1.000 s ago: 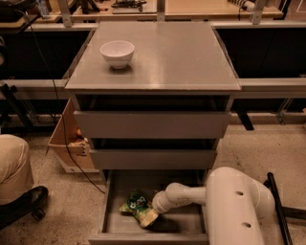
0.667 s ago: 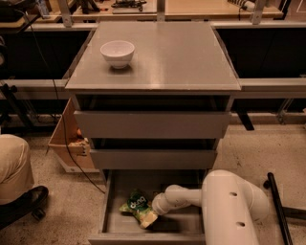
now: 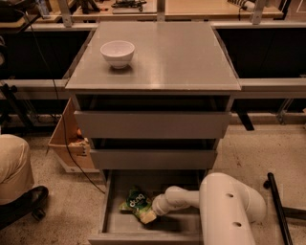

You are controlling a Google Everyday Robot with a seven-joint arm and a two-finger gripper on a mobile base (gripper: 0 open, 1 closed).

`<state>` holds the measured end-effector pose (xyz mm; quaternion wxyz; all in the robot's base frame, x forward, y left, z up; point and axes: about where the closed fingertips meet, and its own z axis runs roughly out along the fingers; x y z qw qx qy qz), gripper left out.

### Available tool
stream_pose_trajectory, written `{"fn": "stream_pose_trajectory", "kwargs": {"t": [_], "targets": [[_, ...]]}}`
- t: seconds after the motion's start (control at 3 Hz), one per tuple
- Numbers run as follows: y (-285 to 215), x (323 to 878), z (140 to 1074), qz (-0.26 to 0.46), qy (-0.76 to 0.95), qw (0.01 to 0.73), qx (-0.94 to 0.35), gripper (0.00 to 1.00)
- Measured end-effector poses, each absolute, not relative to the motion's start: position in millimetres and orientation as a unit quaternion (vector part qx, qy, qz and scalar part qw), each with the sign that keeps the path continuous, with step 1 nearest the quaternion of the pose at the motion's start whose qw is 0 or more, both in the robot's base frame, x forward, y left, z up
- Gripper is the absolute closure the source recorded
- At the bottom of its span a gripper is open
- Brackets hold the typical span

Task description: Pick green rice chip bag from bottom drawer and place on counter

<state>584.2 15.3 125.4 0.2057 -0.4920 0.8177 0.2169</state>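
Observation:
The green rice chip bag (image 3: 136,203) lies crinkled inside the open bottom drawer (image 3: 114,225), towards its left half. My gripper (image 3: 151,213) reaches into the drawer from the right at the end of the white arm (image 3: 224,206) and is right at the bag's lower right edge, touching or overlapping it. The counter (image 3: 177,57) is the grey cabinet top above, with a white bowl (image 3: 117,51) at its back left.
The two upper drawers (image 3: 153,124) stand slightly pulled out above the bottom one. A cardboard box (image 3: 71,143) sits on the floor left of the cabinet. A person's leg and shoe (image 3: 16,186) are at the left edge. A tan workbench (image 3: 191,7) runs behind.
The arm has shifted slightly down at the bag. The bag stays in place.

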Motion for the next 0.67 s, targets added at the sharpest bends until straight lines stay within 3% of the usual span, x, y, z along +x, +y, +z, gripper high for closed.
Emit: {"fn": "stream_pose_trajectory", "kwargs": {"t": [0.33, 0.67], "targets": [[15, 585, 139, 0.219, 0.817, 0.217, -0.488, 0.7], [4, 589, 163, 0.22, 0.815, 0.231, -0.483, 0.94]]}}
